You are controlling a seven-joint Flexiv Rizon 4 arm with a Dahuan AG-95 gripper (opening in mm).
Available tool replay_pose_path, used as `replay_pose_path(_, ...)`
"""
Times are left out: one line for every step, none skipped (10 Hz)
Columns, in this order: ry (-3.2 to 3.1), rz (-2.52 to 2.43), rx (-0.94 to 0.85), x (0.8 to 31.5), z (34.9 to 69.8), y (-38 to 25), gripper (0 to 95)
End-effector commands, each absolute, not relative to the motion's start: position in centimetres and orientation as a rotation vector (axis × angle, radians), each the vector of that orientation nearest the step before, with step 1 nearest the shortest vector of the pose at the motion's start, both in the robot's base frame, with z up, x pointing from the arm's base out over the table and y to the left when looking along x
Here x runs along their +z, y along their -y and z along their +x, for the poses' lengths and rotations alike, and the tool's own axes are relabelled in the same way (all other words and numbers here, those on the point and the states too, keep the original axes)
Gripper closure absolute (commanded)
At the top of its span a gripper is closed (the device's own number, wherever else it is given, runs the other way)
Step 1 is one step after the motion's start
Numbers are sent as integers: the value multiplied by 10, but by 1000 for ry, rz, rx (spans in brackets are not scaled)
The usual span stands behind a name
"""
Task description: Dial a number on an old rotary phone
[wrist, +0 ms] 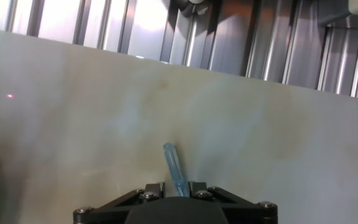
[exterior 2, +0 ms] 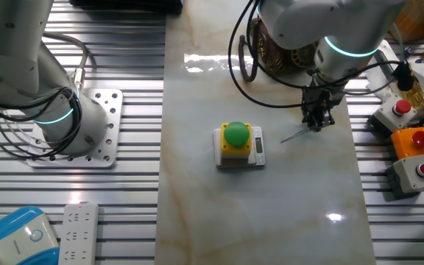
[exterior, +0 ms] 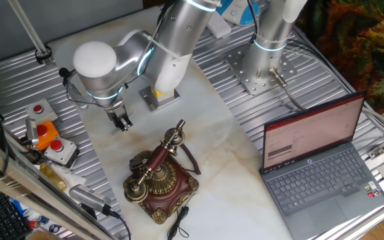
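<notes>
The old rotary phone point(exterior: 160, 177) stands on the marble table near its front edge, dark wood and brass, with the handset on the cradle. In the other fixed view the arm hides most of the phone point(exterior 2: 271, 51). My gripper point(exterior: 122, 122) hangs over the marble to the left of and behind the phone, apart from it. It is shut on a thin, clear blue stick point(wrist: 173, 167) that sticks out nearly level just above the bare tabletop. The other fixed view shows the gripper point(exterior 2: 316, 121) with the stick point(exterior 2: 293, 135) slanting out from it.
A yellow box with a green button point(exterior 2: 235, 141) sits mid-table. Grey and orange boxes with red buttons point(exterior 2: 411, 140) lie on the ribbed metal beside the marble. An open laptop point(exterior: 319, 163) is at the right. A second arm's base point(exterior: 267, 63) stands behind.
</notes>
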State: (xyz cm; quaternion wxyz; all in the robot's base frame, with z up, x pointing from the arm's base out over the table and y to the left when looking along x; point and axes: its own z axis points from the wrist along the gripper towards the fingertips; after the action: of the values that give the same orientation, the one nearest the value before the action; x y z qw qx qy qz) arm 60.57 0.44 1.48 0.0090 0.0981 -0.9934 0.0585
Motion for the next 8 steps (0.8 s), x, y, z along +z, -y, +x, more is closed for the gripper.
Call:
replay_pose_path(3106, 310, 185, 12, 606, -3, 760)
replay_pose_path(3108, 309, 183, 12, 606, -3, 760)
replay_pose_path(3107, 306, 187, 12, 606, -3, 760)
replay_pose_path(3107, 303, 188, 12, 606, -3, 760)
replay_pose_path(3103, 301, 188, 12, 606, -3, 760)
replay_pose_path(3104, 292, 186, 12, 605, -3, 760)
replay_pose_path(3105, 290, 184, 11, 603, -4, 760)
replay_pose_path(3105, 290, 183, 11, 601, -4, 760)
